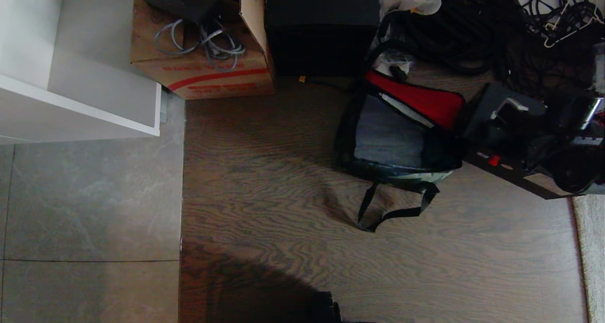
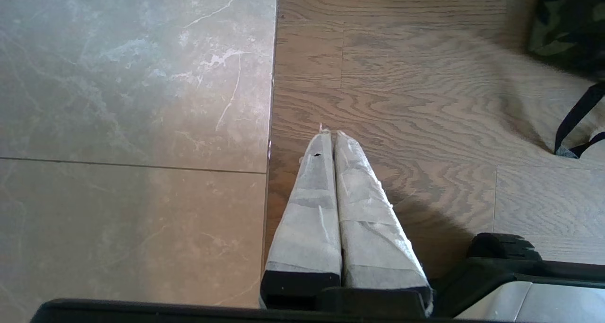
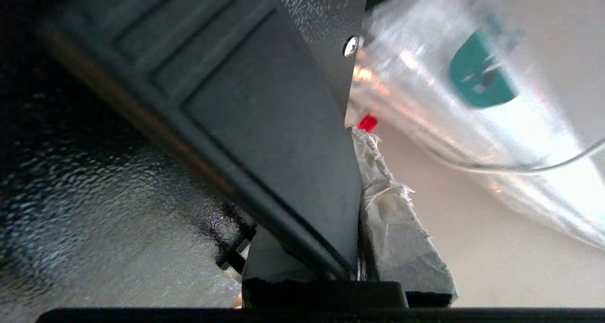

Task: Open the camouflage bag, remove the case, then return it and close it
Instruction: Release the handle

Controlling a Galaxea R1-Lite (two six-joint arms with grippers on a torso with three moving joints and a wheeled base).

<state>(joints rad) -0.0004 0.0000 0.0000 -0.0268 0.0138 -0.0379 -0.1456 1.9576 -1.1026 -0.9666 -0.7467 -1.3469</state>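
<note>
Between the right gripper's (image 3: 352,205) taped fingers (image 3: 397,228) sits the thin edge of the case (image 3: 264,138), pinched tight with almost no gap, one finger showing on the near face and the other hidden behind the black panel. Gripping by the edge looks deliberate: the case is flat and broad, so only its rim is narrow enough for the jaws. In the head view the right arm is at the far right and the case (image 1: 515,171) hangs from it tilted, its red spot facing up, clear of the wooden floor (image 1: 264,181) and just beside the camouflage bag (image 1: 397,138).

The bag lies on the floor with its mouth wide open, the red flap of lining folded back and the grey lining bare, so nothing is left inside; its black strap (image 1: 392,209) trails loose toward the robot. By my reading the case is out and the return has not yet begun.

Behind the bag stand a tall black box (image 1: 321,25) and a cardboard box (image 1: 203,63), with a tangle of black cables (image 1: 472,34) to the right, which leaves little free room on that side.

The left gripper (image 2: 331,138) is parked, fingers pressed together on nothing, pointing at the seam between tile and wood, well apart from the bag.
</note>
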